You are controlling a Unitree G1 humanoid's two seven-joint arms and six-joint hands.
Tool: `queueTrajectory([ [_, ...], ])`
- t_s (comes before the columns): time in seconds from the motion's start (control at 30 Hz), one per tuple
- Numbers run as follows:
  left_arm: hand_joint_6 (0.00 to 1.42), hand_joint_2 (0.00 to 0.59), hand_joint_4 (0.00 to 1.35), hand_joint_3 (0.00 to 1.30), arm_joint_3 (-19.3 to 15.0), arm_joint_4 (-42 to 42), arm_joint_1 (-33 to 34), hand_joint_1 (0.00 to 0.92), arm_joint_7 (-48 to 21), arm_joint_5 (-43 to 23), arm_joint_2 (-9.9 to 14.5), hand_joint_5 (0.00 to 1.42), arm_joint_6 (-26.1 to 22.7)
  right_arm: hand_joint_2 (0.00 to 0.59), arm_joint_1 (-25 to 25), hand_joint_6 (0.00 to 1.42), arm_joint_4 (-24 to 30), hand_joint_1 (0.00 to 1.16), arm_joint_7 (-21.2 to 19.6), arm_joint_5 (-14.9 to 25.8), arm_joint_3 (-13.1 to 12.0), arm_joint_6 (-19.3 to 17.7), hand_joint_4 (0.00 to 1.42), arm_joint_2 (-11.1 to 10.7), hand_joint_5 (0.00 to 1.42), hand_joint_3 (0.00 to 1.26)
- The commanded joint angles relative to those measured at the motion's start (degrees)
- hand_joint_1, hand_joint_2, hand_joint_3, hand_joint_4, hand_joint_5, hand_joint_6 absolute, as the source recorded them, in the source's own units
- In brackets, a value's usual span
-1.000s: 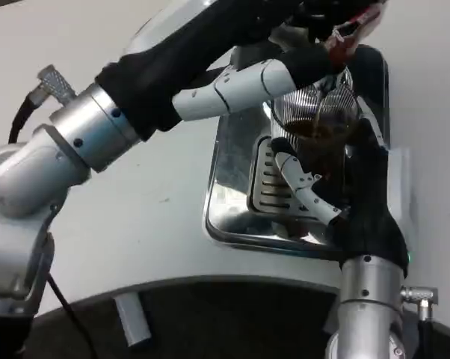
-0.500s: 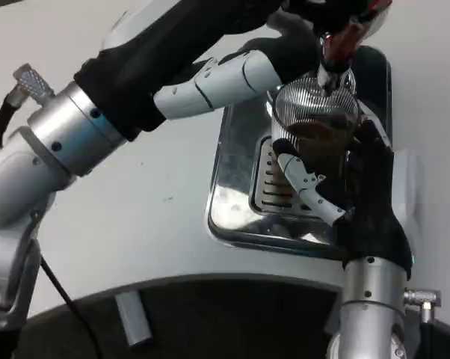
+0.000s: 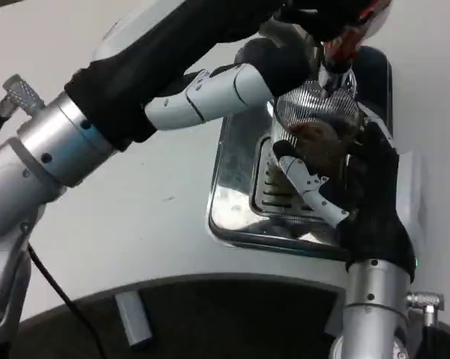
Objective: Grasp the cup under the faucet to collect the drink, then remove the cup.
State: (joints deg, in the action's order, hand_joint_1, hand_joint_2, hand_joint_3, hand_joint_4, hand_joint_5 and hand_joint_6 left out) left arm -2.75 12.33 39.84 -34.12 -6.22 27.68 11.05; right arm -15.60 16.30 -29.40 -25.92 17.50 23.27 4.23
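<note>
The right robot hand is wrapped around the clear cup, which is gripped from the side and holds dark drink. The cup is seen over the slotted grille of the shiny drip tray, directly under the faucet. The left robot hand is raised at the faucet's red-topped lever; whether it is closed there cannot be told. The tray sits on the white worktop.
</note>
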Motion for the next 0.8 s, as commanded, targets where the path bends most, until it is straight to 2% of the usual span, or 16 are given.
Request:
queueTrajectory([
  [0.03, 0.45, 0.141, 0.3, 0.33, -1.01, 2.17, -2.12, 0.0, 0.42, -0.89, 0.78, 0.35, -0.35, 0.271, 4.31, 0.45, 0.11, 0.69, -0.23, 0.37, 0.77, -0.25, 0.42, 4.08, 0.44, 0.4],
  [0.8, 0.47, 0.141, 0.32, 0.34, -6.48, 9.26, -10.41, 0.0, 4.79, -2.37, 1.02, 0.36, -1.78, 0.271, 6.16, 0.73, 0.46, 0.74, -1.64, 0.13, 0.54, -4.79, 0.58, 3.55, 0.65, 0.55],
])
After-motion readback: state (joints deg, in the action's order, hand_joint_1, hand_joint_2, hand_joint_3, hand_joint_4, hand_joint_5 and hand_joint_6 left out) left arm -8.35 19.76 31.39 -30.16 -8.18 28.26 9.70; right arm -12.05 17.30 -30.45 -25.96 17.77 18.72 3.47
